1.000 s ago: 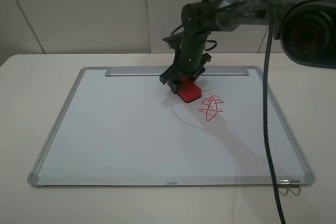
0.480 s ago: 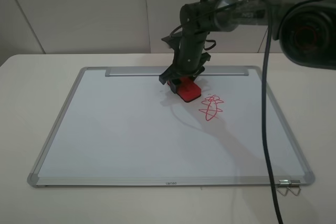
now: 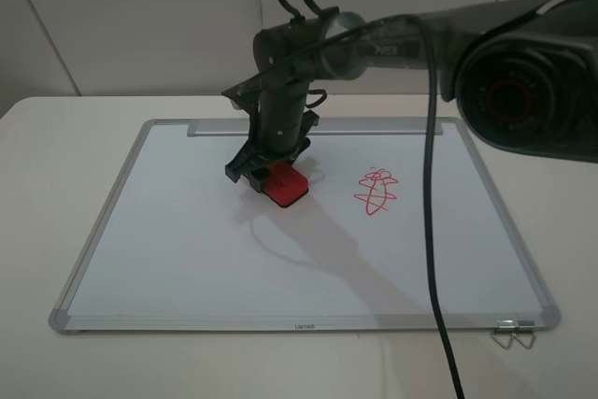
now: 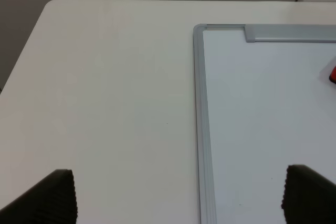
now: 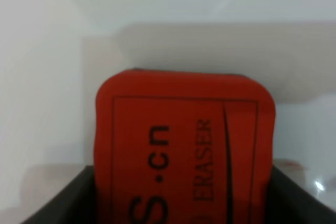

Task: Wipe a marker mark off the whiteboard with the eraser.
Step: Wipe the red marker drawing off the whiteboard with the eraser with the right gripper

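Two right jaws clamped on eraser, one each side; its red top with black lettering fills right wrist view. Eraser on whiteboard, upper middle of high view, near tray strip. Red scribble right of it, apart. Other arm: left jaws spread wide, over tabletop beside whiteboard's corner.

The high camera stands at the near side and looks down and away over the whole whiteboard toward the far wall. The left wrist camera hangs above the bare surface left of it and shares its far-left corner with the high view. The right wrist camera sits very close to the eraser, whose lettering fills its view.
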`<state>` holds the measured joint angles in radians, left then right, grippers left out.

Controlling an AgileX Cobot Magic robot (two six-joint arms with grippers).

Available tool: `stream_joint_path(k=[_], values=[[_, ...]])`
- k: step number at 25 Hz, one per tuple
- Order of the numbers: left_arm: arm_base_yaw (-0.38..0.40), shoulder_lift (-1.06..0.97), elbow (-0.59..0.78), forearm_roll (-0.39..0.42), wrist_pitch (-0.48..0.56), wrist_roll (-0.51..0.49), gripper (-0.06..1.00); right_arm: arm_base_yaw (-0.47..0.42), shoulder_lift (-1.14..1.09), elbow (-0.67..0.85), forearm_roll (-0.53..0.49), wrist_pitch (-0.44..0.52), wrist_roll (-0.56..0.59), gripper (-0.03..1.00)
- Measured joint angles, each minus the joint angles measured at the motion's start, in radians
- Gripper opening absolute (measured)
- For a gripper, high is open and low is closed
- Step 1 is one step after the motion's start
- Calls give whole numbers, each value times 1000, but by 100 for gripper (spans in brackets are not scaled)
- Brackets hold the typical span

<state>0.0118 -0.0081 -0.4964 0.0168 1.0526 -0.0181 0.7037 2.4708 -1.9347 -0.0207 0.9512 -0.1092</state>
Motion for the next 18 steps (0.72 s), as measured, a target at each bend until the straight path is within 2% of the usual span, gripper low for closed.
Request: stream_joint_path(k=[7, 15, 18], values=[[0, 0, 0, 0, 0, 0, 78, 101, 1, 0, 9, 1, -7, 50], [0, 0, 0, 0, 0, 0, 78, 96, 1, 0, 2, 1, -9, 50], [0, 0, 0, 0, 0, 0, 78, 62, 1, 0, -1, 0, -7, 50]])
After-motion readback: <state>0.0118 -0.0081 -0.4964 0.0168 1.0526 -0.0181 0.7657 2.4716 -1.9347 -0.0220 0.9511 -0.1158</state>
